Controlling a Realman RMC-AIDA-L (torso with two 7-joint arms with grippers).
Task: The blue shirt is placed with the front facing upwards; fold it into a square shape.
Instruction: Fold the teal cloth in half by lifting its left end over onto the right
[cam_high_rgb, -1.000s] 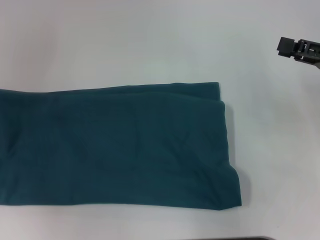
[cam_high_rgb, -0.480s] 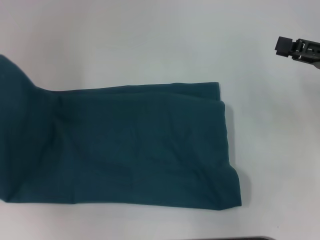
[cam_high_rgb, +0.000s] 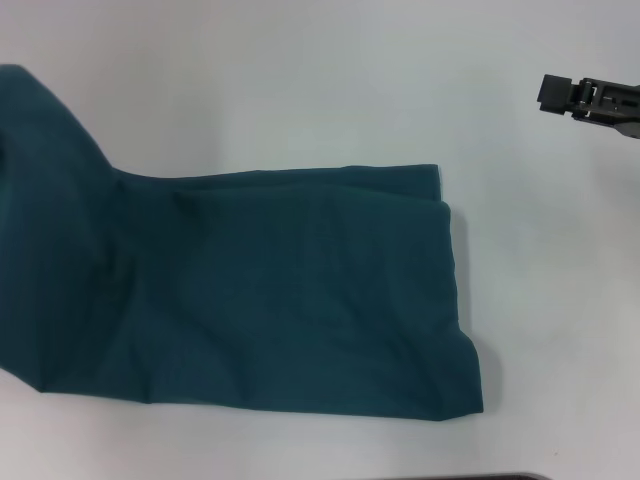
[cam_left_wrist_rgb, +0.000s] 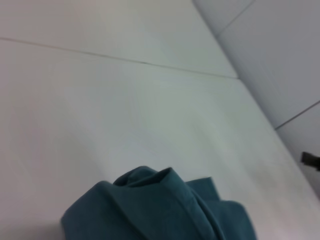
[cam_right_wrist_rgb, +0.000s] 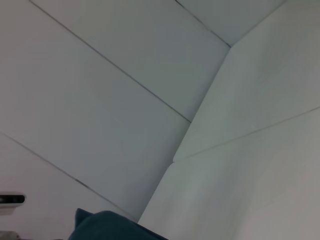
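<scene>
Head view: the blue shirt (cam_high_rgb: 290, 300), folded into a long band with its plain teal side up, lies across the white table (cam_high_rgb: 300, 90); its right end lies flat with layered edges, while its left end rises off the surface at the frame's left edge. Left wrist view: a bunched fold of the shirt (cam_left_wrist_rgb: 160, 205) is raised above the table; the left gripper's fingers are unseen, so their state cannot be told. The right gripper (cam_high_rgb: 590, 100) hangs above bare table, well apart from the shirt; whether its fingers are parted cannot be told.
</scene>
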